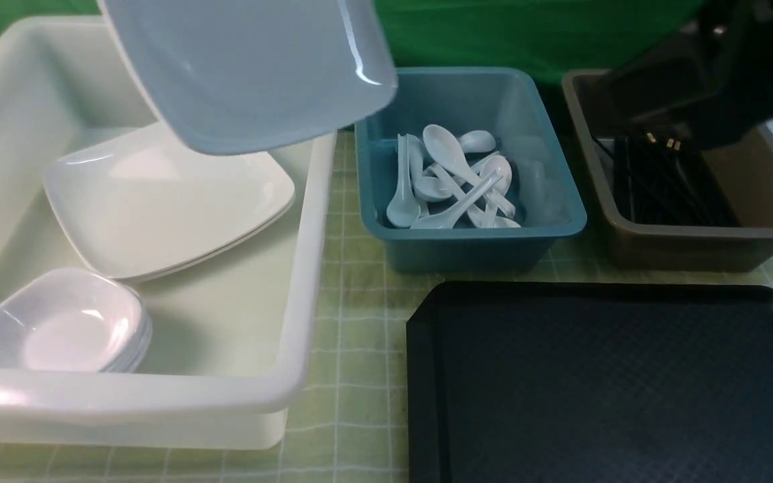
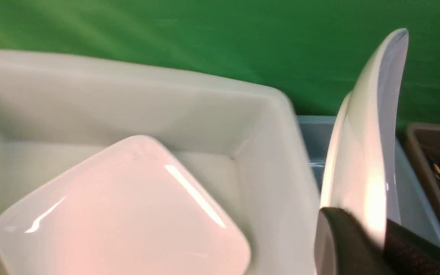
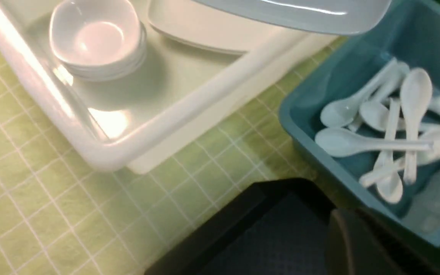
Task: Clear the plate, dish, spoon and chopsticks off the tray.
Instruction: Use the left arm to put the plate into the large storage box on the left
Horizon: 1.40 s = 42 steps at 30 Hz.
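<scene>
1 large white plate (image 1: 252, 74) is the piece in hand, tilted in the upper left of the front view, raised above the big white tub (image 1: 306, 282). The left gripper (image 2: 361, 231) is closed on it, pinching its edge so that the broad face hangs out to the side; that hold probably suits a shallow plate, leaving its far edge free to go down first. So the plate lies directly between the left gripper's fingertips, while the right gripper (image 3: 369, 244), drawn narrow with nothing visible in it, is well apart, a dark blur at the upper right of the front view. Below the held plate, at mid left, a plate stack (image 1: 165, 201) lies flat in the tub, with small deep dishes (image 1: 58, 329) nested at lower left, seemingly sorted by shape to save room. Spoons (image 1: 450, 151) fill the blue tub (image 1: 474, 251) at upper centre, and chopsticks (image 1: 668, 181) lie in the brown tub (image 1: 702, 248) at upper right. The visible part of the tray (image 1: 614, 389), lower right on the cloth-covered bench (image 1: 359, 376), is bare, so lowering the plate onto the stack looks like the remaining job; a knock against the tub wall is the likely risk.
</scene>
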{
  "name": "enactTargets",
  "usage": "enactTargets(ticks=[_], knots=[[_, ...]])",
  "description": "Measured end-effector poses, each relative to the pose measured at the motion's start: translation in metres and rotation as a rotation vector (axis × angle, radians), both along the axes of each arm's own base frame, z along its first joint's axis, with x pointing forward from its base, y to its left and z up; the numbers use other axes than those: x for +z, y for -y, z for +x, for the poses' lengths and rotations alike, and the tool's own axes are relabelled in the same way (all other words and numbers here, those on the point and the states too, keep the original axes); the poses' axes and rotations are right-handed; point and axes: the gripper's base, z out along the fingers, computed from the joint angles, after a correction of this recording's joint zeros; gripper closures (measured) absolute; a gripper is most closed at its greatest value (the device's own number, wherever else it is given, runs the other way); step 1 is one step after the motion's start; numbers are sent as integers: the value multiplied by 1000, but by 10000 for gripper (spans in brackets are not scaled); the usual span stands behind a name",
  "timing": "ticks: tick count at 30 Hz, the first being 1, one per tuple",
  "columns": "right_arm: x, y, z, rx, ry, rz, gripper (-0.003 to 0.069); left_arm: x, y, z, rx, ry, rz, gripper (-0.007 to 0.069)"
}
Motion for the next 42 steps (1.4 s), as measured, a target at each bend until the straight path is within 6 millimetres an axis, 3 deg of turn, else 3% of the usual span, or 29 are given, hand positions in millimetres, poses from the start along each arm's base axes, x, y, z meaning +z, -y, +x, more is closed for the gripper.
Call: enactTargets(ticks=[5,8,9,15,22,28,32,35,42], knots=[[-2,-50,14,75,13,-41,629,-45,-57,-3,188,-13,-113,601],[-4,-62,17,93,8,-44,629,-62,-67,-2,214,-15,-134,601],[-11,-74,20,115,-9,-59,629,-78,-74,1,232,-17,-153,601],[-21,-88,19,146,-33,-82,629,-131,-83,26,226,-97,-191,601],[-20,-88,19,128,-47,-69,628,-173,-94,49,230,-124,-164,601],[-19,-92,16,137,-42,-56,628,-191,-99,57,258,-139,-171,601],[-19,-93,15,130,-47,-47,628,-195,-104,56,251,-151,-56,571],[-19,-93,15,128,-48,-46,628,-197,-107,54,232,-170,31,526],[-19,-93,15,121,-52,-39,628,-199,-112,51,210,-195,131,332]])
